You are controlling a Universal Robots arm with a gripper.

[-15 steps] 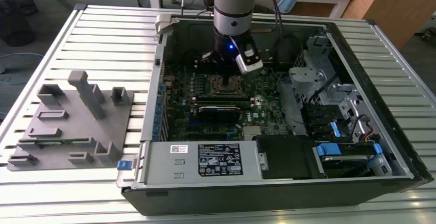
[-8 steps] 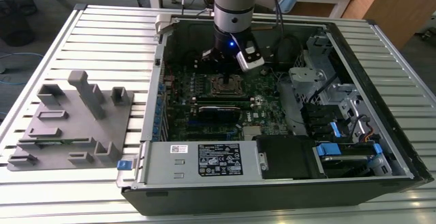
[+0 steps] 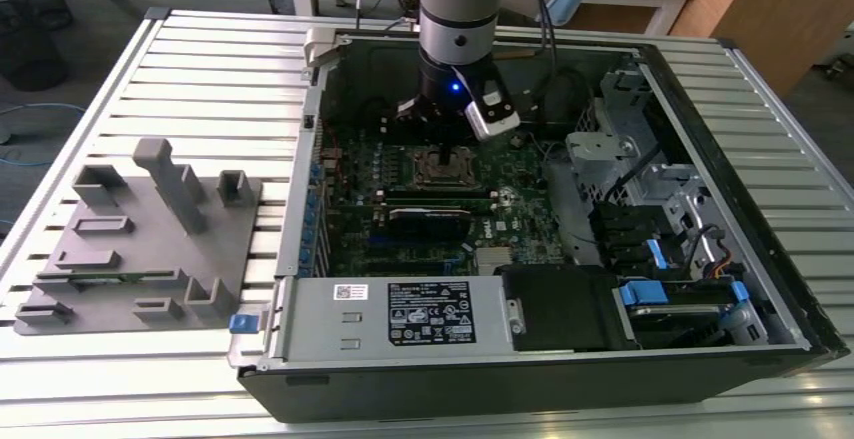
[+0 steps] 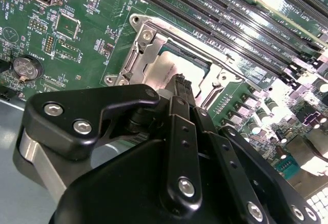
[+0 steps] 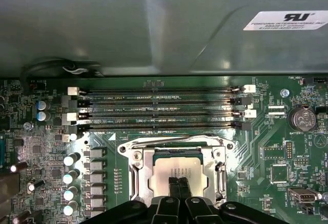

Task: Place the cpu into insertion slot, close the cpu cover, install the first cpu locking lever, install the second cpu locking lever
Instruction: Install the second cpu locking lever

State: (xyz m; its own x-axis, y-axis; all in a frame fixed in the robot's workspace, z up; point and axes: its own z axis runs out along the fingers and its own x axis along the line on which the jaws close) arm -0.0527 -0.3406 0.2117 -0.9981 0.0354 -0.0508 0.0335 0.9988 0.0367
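The cpu [image 5: 177, 168] lies flat in the insertion slot [image 3: 441, 166] of the green motherboard, its dull silver top facing up. The cpu cover [image 5: 141, 177] lies down around it as a silvery frame, with the chip showing through its window. In the second wrist view the cpu [image 4: 169, 62] and the cpu cover [image 4: 139, 55] sit just beyond my fingertips. My gripper [image 5: 178, 180] hangs right over the chip with its two black fingers pressed together and nothing between them. In the exterior view the gripper [image 3: 430, 137] stands just above the socket.
Long black memory slots [image 5: 159, 108] run beside the socket toward the case wall [image 5: 154, 29]. The white-labelled power supply [image 3: 400, 314] fills the near end of the case, and drive cages [image 3: 667, 219] stand at the exterior view's right. A grey fixture [image 3: 134, 239] sits outside the case.
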